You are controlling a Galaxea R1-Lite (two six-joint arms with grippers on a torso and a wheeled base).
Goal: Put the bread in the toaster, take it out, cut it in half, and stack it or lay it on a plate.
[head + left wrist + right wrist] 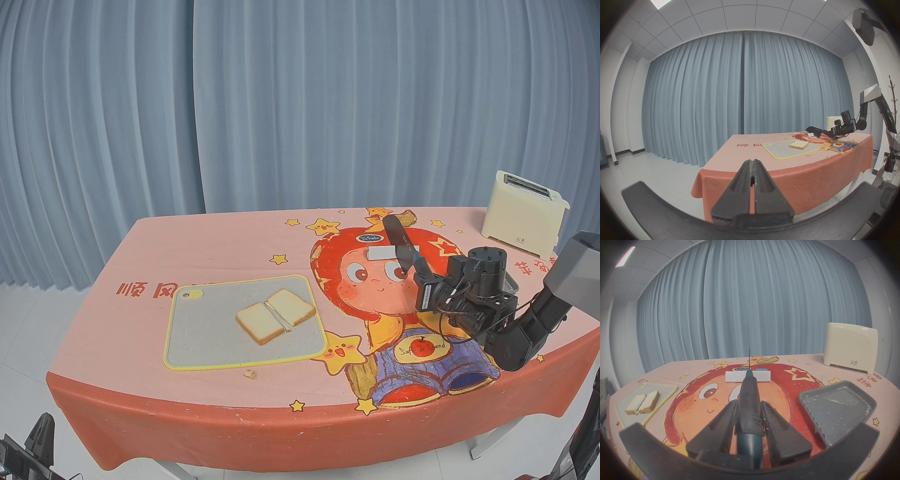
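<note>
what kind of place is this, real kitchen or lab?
Likely a staged test room, not a kitchen: curtain across the whole wall, office ceiling tiles, one cloth-covered table holding a toaster.

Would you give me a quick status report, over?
Right gripper shut on dark knife. Left gripper shut, empty. Bread slice halved on grey yellow-rimmed board. Nothing blocking.

You have the bread (275, 314) cut into two halves, side by side on the cutting board (206, 337), lower centre-left. Cream toaster (524, 214) upright, right edge; crumbed grey plate (837, 408) near it. Knife (400, 240) on white rest, right of centre.
</note>
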